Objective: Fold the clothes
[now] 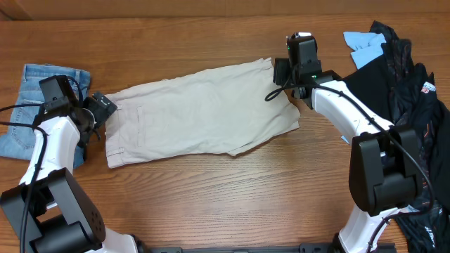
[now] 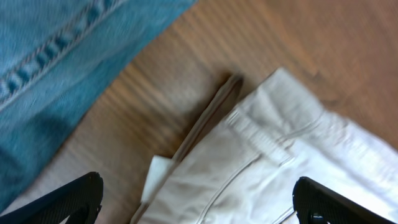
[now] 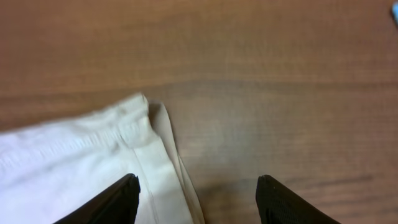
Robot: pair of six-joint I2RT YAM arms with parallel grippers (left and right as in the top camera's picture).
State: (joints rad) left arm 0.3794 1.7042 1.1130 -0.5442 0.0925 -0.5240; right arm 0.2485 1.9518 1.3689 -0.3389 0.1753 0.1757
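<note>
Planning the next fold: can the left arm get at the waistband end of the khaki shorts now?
Probably yes: the left gripper hovers open over the waistband corner of the khaki shorts, nothing covers it, and the denim shorts lie aside.

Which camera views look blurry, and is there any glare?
Overhead: sharp, evenly lit, no strong glare. Left wrist: soft throughout, the denim shorts most smeared. Right wrist: the khaki shorts hem is blurry, with a faint sheen on the table.

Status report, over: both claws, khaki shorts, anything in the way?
Left claw open over waistband corner. Right claw open at hem corner. Khaki shorts flat, ungripped. Denim shorts lie apart, left; nothing blocking.
</note>
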